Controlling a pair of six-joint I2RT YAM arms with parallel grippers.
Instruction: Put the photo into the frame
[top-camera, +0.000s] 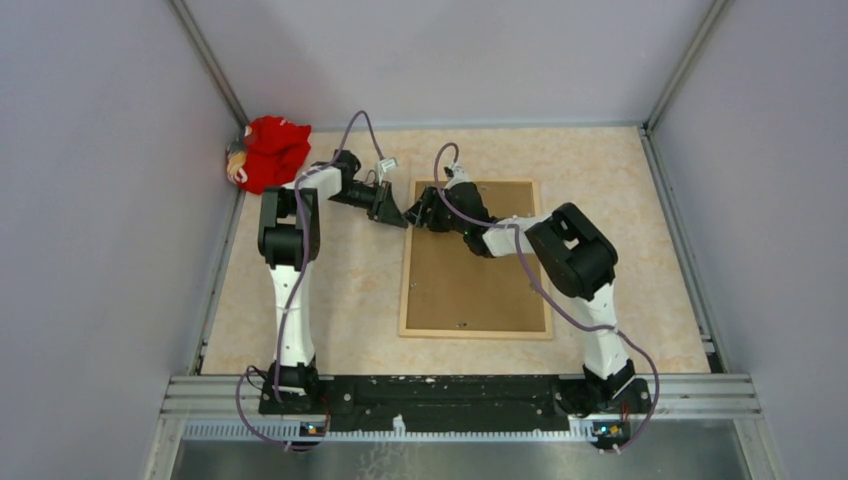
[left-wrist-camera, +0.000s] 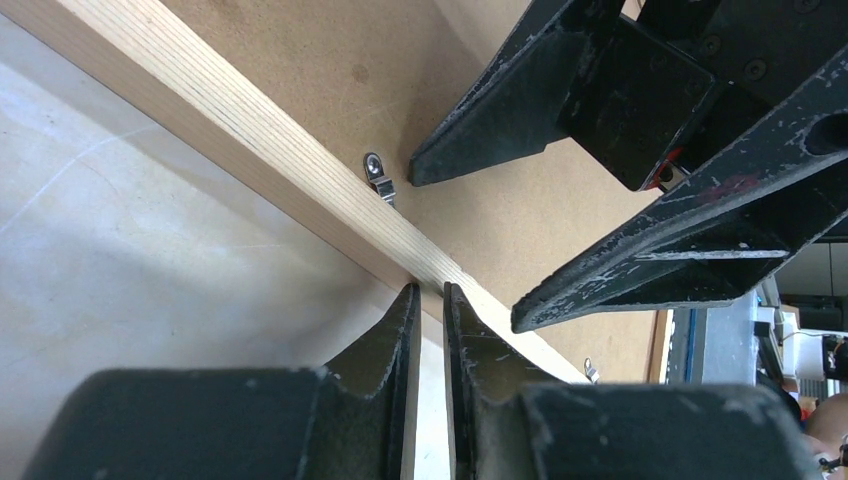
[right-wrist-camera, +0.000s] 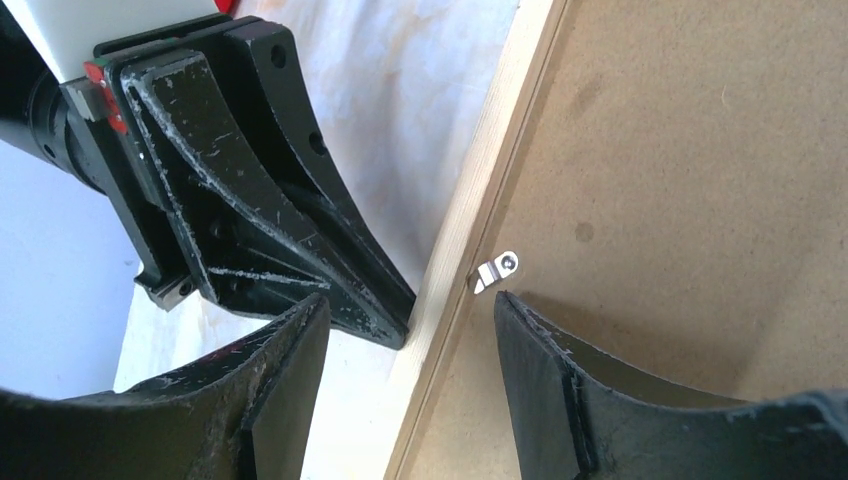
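Plainly, the open right claw (right-wrist-camera: 410, 300) flanks a metal clip (right-wrist-camera: 497, 270) on the frame (right-wrist-camera: 495, 150), nearly closed left claw (left-wrist-camera: 431, 295) beside

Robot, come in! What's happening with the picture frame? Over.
Left gripper nearly shut, tips at outer edge of frame. Right gripper open, straddling that rail beside a metal clip. Backing board in frame; photo not seen.

front of frame (top-camera: 404, 262) hidden under backing board (top-camera: 478, 270), red bundle (top-camera: 272, 150) too small to identify
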